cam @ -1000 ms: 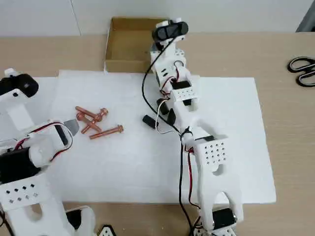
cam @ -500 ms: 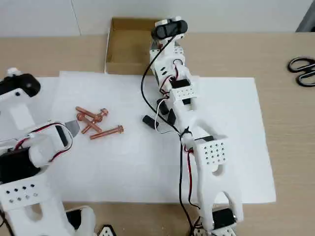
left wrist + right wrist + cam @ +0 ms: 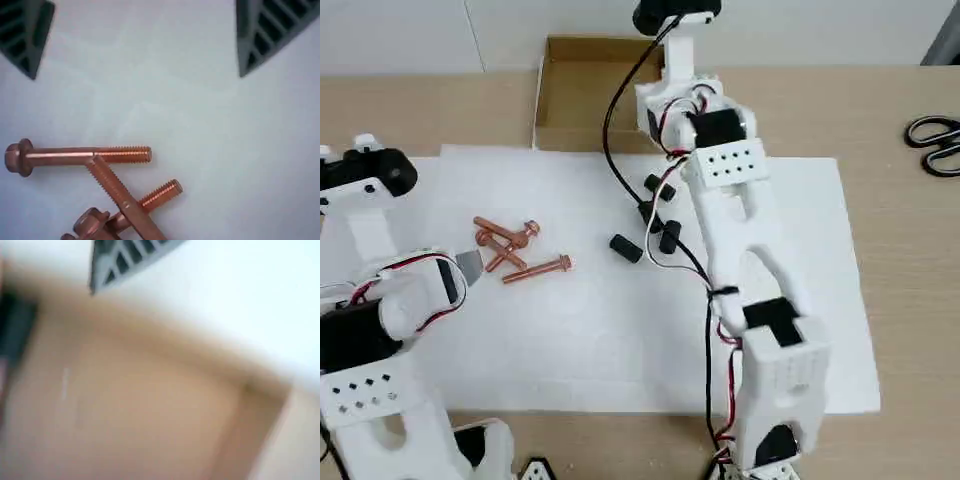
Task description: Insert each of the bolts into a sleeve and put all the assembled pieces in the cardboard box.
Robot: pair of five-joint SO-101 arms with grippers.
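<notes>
Several copper bolts (image 3: 512,246) lie in a loose heap on the white foam mat (image 3: 570,330); in the left wrist view the bolts (image 3: 100,170) lie crossed just short of my fingertips. My left gripper (image 3: 470,263) sits beside the heap, open with nothing between its fingers (image 3: 265,35). Several black sleeves (image 3: 626,248) lie scattered on the mat near the right arm. My right gripper (image 3: 658,100) is stretched out over the far right corner of the cardboard box (image 3: 542,90). The right wrist view looks down on the box floor (image 3: 140,405), blurred, with a dark shape (image 3: 15,330) at the edge.
Black scissors (image 3: 935,142) lie on the wooden table at the far right. The right arm's black cable (image 3: 620,130) hangs over the mat between the box and the sleeves. The mat's front half is bare.
The right arm has swung away from the sleeves and stretched out toward the cardboard box. The left arm has barely moved; bolts and sleeves lie as before.
</notes>
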